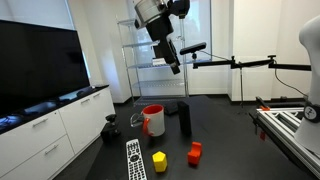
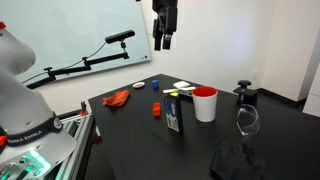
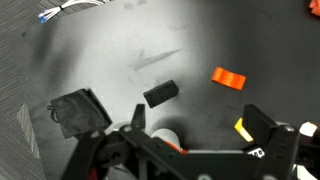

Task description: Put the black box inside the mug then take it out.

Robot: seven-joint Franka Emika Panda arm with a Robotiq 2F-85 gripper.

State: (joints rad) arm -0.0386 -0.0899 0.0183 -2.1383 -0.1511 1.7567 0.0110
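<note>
Gripper (image 3: pixel 200 125): jaws wide apart, nothing btwn them. It hangs high above the table (image 1: pixel 230 140). Only 1 arm, so no choice of side. The black box (image 1: pixel 184 118) is well below it, standing just beside the mug (image 1: pixel 153 120) w/ a small gap, not inside. Both exterior views show the box upright, long axis vertical, so the grasp prob. wants a straight top-down approach. Wrist view foreshortens the box into a short tilted slab, so height is lost there, but it gives the box's heading.

Matt black box (image 1: pixel 185 118), glossy white mug (image 1: pixel 154 123)
</note>
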